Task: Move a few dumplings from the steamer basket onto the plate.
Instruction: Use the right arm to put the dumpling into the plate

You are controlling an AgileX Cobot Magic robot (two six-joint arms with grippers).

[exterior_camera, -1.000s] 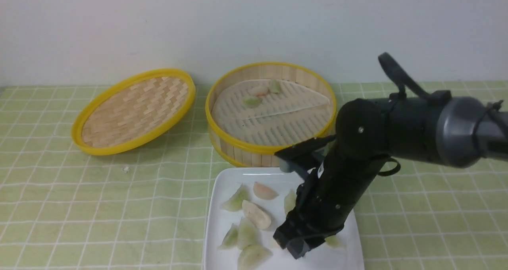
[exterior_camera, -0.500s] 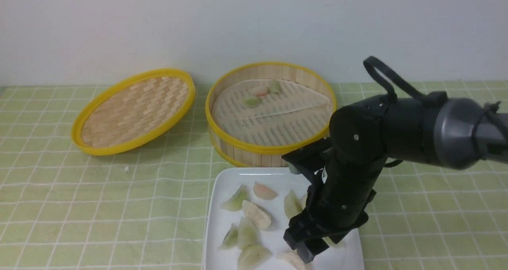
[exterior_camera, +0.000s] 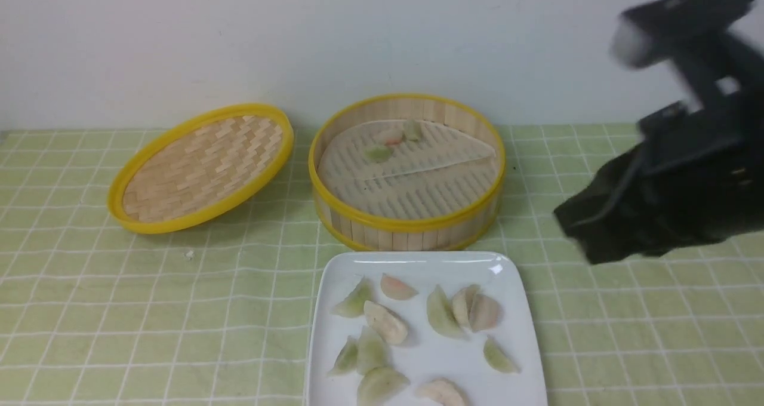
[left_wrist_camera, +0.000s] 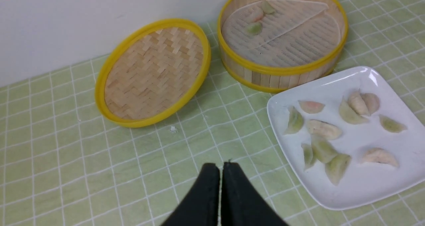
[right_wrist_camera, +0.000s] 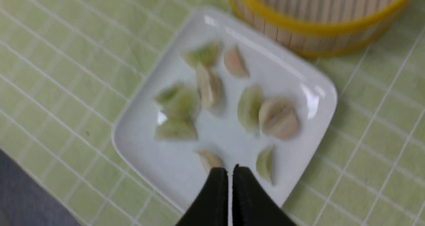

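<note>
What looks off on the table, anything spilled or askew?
Two small things. The liner in the steamer basket is folded over, its crease running across the floor. A small white crumb lies on the tablecloth near the woven lid, which sits tilted. No dumplings have spilled onto the tablecloth.

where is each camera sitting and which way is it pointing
Front view: between the arms, facing forward toward the wall over the round bamboo steamer basket, glossy white square plate and shallow woven yellow-rimmed lid; the blurred right arm shows.
Left wrist view: raised on the robot's left, angled down at lid, basket and plate; the shut left pincer shows.
Right wrist view: above the plate, looking down; the shut right pincer shows.
Shared: all three see the plate's pale crescent dumplings.
</note>
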